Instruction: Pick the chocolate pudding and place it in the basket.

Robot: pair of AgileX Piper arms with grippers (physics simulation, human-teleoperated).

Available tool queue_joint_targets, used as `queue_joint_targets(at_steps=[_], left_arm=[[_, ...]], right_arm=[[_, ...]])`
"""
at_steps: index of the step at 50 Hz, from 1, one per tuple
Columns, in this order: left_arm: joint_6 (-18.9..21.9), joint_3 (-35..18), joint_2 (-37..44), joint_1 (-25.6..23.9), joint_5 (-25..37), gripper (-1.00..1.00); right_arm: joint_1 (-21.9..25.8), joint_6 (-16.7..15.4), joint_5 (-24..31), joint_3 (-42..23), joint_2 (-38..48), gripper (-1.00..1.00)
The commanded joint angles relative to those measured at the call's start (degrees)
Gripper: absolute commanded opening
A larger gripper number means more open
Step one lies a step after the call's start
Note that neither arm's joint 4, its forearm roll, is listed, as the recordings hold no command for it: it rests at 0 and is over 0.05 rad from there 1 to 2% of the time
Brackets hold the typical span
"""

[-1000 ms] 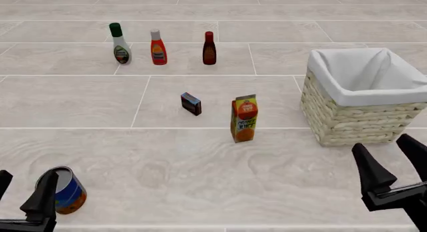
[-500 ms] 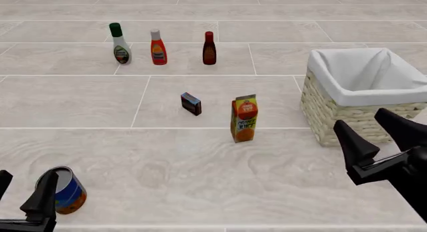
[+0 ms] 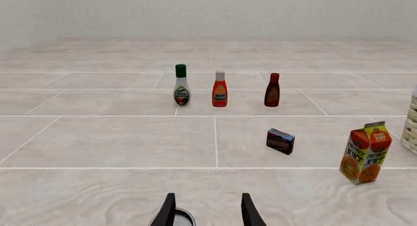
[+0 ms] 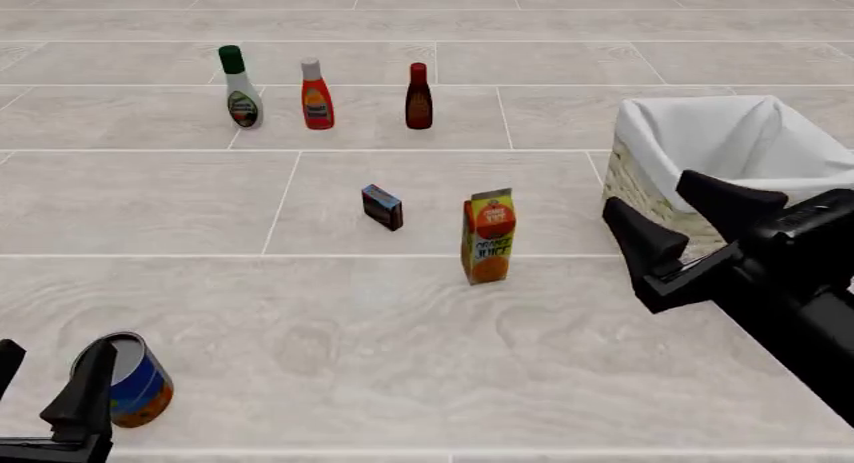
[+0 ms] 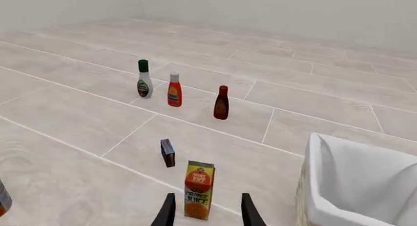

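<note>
No grasp is made: the chocolate pudding [image 4: 382, 207] stands untouched at 10 o'clock of the released, empty right gripper [image 4: 677, 224]; the basket [image 4: 747, 133] is unfilled.

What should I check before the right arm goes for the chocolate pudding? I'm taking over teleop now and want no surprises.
1. Right gripper open and empty: ok, jaws spread, nothing between them.
2. Chocolate pudding standing free on the table: ok, nothing touches it.
3. Path to it: not ok, the orange juice carton stands between the gripper and the pudding; go over or behind it.
4. Basket ready to receive: ok for the part in view, white liner open and bare; the arm hides its near side.
5. Left gripper out of the way: ok, at the near left beside the can.
6. Bottles behind the pudding: ok, well apart from it.
</note>
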Motion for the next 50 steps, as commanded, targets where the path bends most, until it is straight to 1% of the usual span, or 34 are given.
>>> queue_joint_targets(at_steps=[1, 8, 20, 21, 24, 39, 40, 44, 46, 49, 50], left_arm=[[0.00, 0.00, 0.00, 0.00, 0.00, 1.00], [0.00, 0.00, 0.00, 0.00, 0.00, 1.00], [0.00, 0.00, 0.00, 0.00, 0.00, 1.00], [0.00, 0.00, 0.00, 0.00, 0.00, 1.00], [0.00, 0.00, 0.00, 0.00, 0.00, 1.00], [0.00, 0.00, 0.00, 0.00, 0.00, 1.00], [0.00, 0.00, 0.00, 0.00, 0.00, 1.00], [0.00, 0.00, 0.00, 0.00, 0.00, 1.00], [0.00, 0.00, 0.00, 0.00, 0.00, 1.00], [0.00, 0.00, 0.00, 0.00, 0.00, 1.00], [0.00, 0.00, 0.00, 0.00, 0.00, 1.00]], right_arm=[[3.10, 0.58, -0.04, -4.79, 6.15, 1.00], [4.15, 0.41, -0.24, -7.05, 8.87, 1.00], [5.48, 1.36, -0.74, -12.15, 15.15, 1.00], [5.70, 1.90, -0.58, -12.71, 15.63, 1.00], [6.22, 1.84, -0.42, -14.63, 17.45, 1.00], [6.54, 1.66, -0.42, -19.88, 22.96, 1.00], [6.65, 2.13, -0.23, -20.24, 23.30, 1.00], [6.59, 2.05, -0.69, -20.92, 24.66, 1.00], [6.71, 2.90, -0.48, -21.67, 25.50, 1.00], [6.64, 3.14, -0.35, -22.58, 26.42, 1.00], [6.48, 2.72, -0.36, -22.93, 26.77, 1.00]])
